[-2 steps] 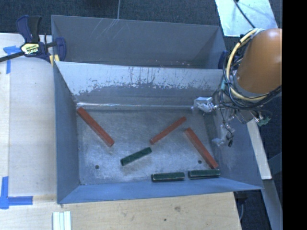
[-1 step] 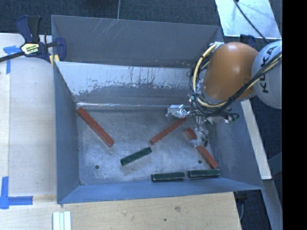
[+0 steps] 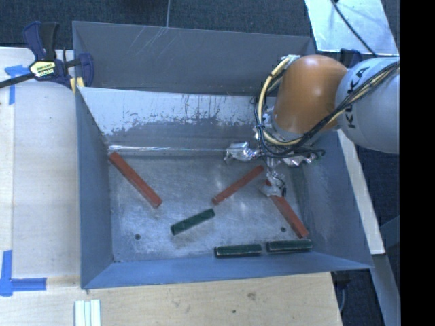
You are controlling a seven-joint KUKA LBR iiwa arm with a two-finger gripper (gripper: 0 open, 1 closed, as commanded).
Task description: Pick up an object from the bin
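Grey metal bin (image 3: 95,195) was logged from above, with six loose pieces on the floor. At far left, a left red-brown flat bar (image 3: 134,179) lay diagonally, its upper end toward the back-left corner, well apart from the rest. Near centre, a tilted dark green flat bar (image 3: 192,221) lay alone, its right end raised toward the back. Right of it, a middle red-brown flat bar (image 3: 238,185) sloped up to the right. Along the front wall, a front dark green flat bar (image 3: 238,250) and a second front dark green flat bar (image 3: 289,246) lay end to end, nearly touching. A right red-brown flat bar (image 3: 289,214) ran from just below the gripper (image 3: 274,183) down toward the front-right corner. The gripper sat low over the floor in the right half, between the upper ends of the middle and right red-brown bars and closest to the right one's upper end. Whether it was released or clenched could not be told, and no piece was seen in its grasp. Above it were the orange domed cover (image 3: 306,97) with looped cables, and the grey arm (image 3: 374,107) entering from the right.
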